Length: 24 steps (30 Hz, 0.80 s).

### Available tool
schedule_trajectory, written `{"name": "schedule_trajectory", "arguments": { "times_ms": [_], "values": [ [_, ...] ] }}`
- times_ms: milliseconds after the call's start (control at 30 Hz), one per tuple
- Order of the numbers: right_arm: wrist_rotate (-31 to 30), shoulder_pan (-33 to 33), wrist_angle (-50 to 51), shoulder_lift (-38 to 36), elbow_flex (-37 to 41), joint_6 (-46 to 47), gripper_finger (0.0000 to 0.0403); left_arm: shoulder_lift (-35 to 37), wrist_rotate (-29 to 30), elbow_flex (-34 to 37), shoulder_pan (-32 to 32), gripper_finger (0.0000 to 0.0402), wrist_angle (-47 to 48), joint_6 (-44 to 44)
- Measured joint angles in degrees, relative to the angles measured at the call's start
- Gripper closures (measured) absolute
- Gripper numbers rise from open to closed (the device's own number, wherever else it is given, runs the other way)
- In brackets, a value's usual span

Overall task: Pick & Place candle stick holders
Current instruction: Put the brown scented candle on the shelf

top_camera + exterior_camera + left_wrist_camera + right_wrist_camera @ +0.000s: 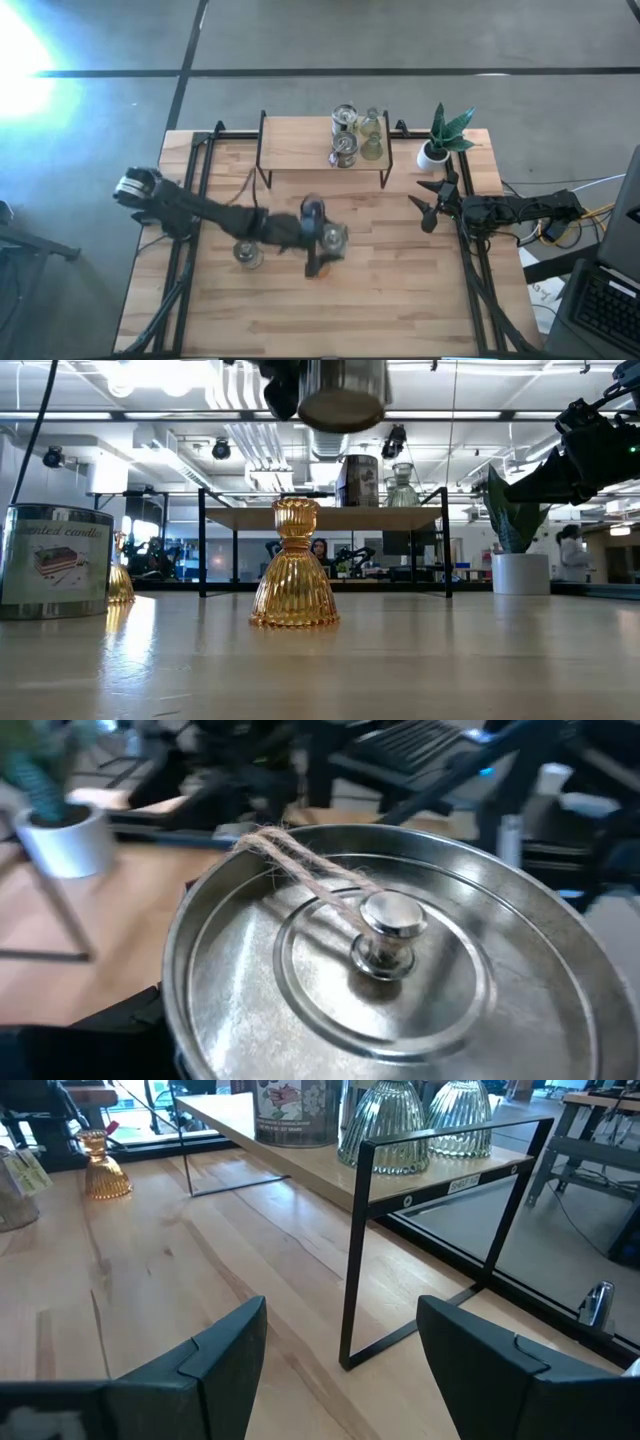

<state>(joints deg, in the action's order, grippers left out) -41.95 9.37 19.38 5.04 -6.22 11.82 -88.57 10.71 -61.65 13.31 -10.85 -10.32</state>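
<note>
Fingers of the left gripper [322, 240] are clamped on a lidded tin [333, 237], held above the upright orange holder [294, 564]; right gripper [428, 206] is spread, idle.

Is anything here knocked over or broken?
No, nothing stands out. The orange ribbed glass candle holder stands upright on the wooden table, and the clear glass holders sit upright on the raised wooden shelf.

Left arm [200, 212]: dark, silver-capped base joint. Right arm [520, 210]: dark, cabled; right gripper [340, 1350] with broad angular black fingers.
</note>
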Motion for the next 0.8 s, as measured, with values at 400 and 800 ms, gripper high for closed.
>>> {"name": "schedule_trajectory", "arguments": {
  "times_ms": [400, 800],
  "values": [
    [-0.02, 0.0, 0.06, 0.0, 0.0, 0.0, 0.0152, 9.4, -6.4, 0.07, -17.6, 0.0047, 8.46, 8.91],
    [-0.02, -0.02, 0.04, 0.0, 0.0, 0.0, 0.0152, 6.85, -16.19, 0.07, -36.54, 0.0047, 8.43, 11.38]
  ]
}}
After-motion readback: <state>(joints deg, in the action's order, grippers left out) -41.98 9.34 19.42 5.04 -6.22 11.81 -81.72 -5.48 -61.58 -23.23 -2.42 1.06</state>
